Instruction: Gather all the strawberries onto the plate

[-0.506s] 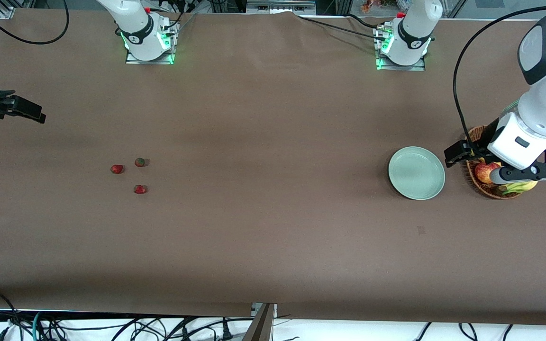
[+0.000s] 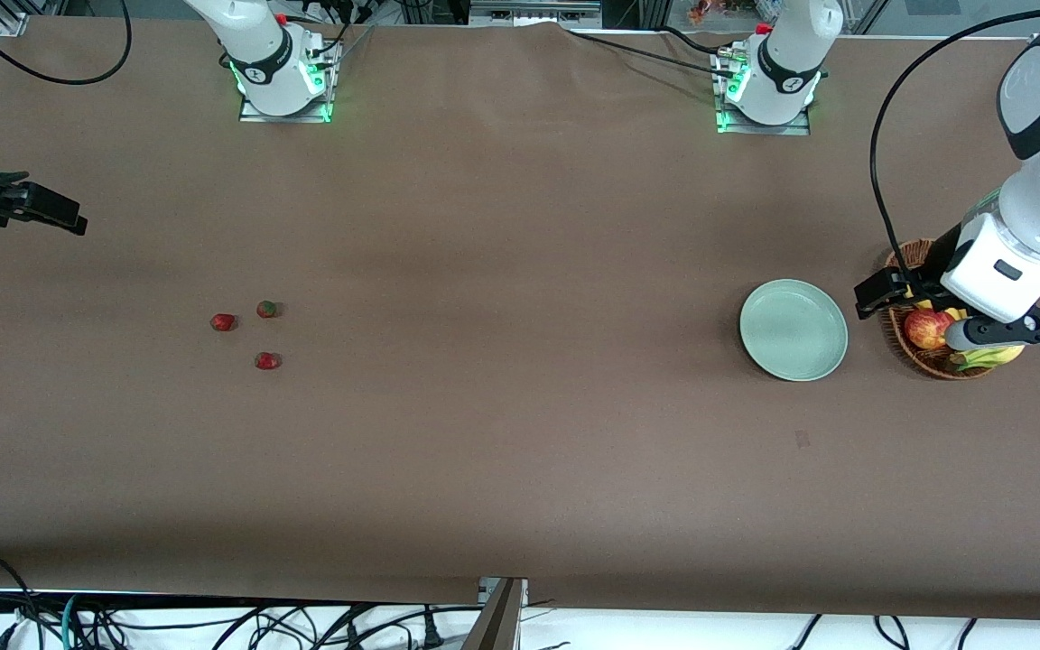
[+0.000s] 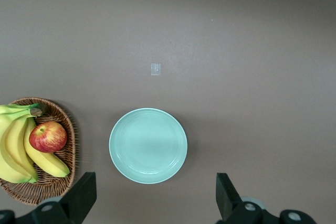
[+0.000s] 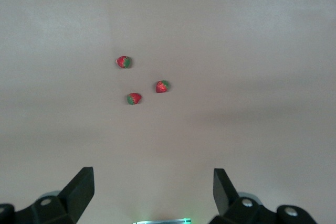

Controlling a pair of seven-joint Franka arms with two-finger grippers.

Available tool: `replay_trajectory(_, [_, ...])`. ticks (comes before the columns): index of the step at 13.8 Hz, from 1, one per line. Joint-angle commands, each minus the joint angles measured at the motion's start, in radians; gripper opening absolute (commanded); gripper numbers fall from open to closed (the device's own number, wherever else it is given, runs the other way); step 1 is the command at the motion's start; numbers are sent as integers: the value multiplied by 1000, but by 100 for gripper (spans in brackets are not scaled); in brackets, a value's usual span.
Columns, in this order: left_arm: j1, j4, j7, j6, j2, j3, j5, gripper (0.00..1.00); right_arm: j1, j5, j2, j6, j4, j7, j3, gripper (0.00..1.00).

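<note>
Strawberries (image 2: 250, 330) clustered (three), plate (image 2: 793, 329) well apart, beside basket (image 2: 933, 357)

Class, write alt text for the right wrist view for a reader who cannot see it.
Three small red strawberries lie close together on a bare brown table. The right end effector hangs open above the table, holding nothing.

**Colour Reference**

We note three red strawberries (image 2: 224, 322) (image 2: 266, 309) (image 2: 267, 361) with green tops, a plain pale mint-green plate (image 2: 793, 329), a brown woven basket (image 2: 933, 360), a red-yellow apple (image 2: 926, 328), yellow bananas (image 3: 16, 145), and a uniform brown counter (image 2: 520, 433).
</note>
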Motion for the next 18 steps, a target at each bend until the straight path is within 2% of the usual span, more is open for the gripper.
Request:
replay_trajectory(1, [3,18,-8,-25,-2,-2,12,100,-9,15,12,-10,29,-13,4,100])
replay_trajectory(12, [18,25,-8,-38,-3,-2,14,100,-9,15,25,-4,29,-13,4,100])
replay_trajectory(18, [16,25,-8,-38,-3,-5,15,100,0,16,107,34,29,-13,9,100])
